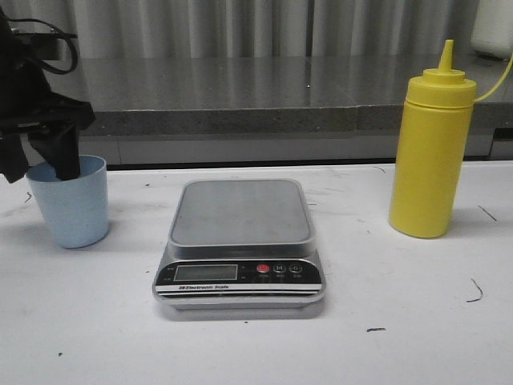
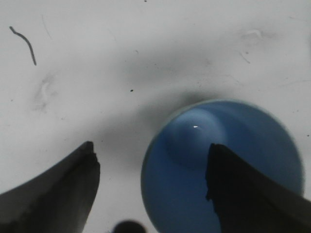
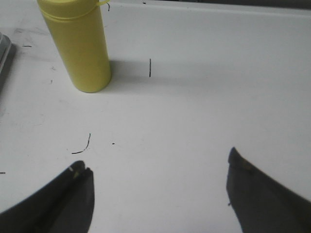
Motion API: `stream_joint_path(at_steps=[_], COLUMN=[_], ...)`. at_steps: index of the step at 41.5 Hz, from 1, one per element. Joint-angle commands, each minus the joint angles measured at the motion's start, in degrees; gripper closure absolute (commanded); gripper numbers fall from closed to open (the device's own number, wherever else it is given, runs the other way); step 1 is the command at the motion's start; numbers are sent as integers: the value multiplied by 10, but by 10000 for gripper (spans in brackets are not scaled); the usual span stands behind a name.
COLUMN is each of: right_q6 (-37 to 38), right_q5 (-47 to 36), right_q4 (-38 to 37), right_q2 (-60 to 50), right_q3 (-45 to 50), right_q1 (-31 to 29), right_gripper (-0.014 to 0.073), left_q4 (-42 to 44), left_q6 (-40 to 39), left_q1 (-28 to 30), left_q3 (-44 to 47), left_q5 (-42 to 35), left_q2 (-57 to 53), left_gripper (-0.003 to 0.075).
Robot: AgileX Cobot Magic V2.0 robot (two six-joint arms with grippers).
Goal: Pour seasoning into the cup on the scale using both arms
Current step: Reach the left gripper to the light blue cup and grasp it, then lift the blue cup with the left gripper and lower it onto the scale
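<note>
The light blue cup (image 1: 76, 208) stands upright on the white table at the far left, apart from the scale (image 1: 240, 212), whose steel platform is bare. My left gripper (image 1: 40, 168) is open astride the cup's rim. In the left wrist view one finger is inside the cup (image 2: 184, 194) and the other is outside it, so the gripper (image 2: 150, 148) straddles the wall. The yellow seasoning bottle (image 1: 429, 152) stands upright at the right. My right gripper (image 3: 158, 158) is open over bare table, short of the bottle (image 3: 77, 43), and is out of the front view.
A grey counter ledge (image 1: 240, 88) runs along the back of the white table. The scale's edge (image 3: 4, 53) shows beside the bottle in the right wrist view. Small dark pen marks (image 1: 474, 293) dot the tabletop.
</note>
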Motion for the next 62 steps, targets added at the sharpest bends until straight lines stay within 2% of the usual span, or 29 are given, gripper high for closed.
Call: stream_joint_path(at_steps=[1, 12, 22, 33, 41, 51, 62], right_q6=[-6, -6, -6, -6, -6, -6, -6], right_q5=[-32, -32, -32, -32, -32, -32, -32], right_q4=[-9, -9, -9, -9, -9, -9, -9], right_q2=[4, 4, 4, 4, 4, 4, 4], right_q3=[-16, -16, -16, -16, -16, -16, -16], right_q1=[-3, -3, -3, -3, -3, -3, -3], right_gripper=[13, 13, 13, 13, 13, 13, 13], left_q4=[-3, -3, -3, -3, -12, -11, -11], left_q6=[1, 1, 1, 1, 1, 1, 1], left_q1=[-4, -4, -4, -15, -74, -166, -200], left_q3=[-21, -21, -21, -64, -143, -189, -246], left_q5=[-12, -7, 4, 26, 83, 74, 82], left_q2=[-18, -17, -21, -65, -76, -55, 23], left_gripper=[318, 582, 741, 740, 740, 741, 740])
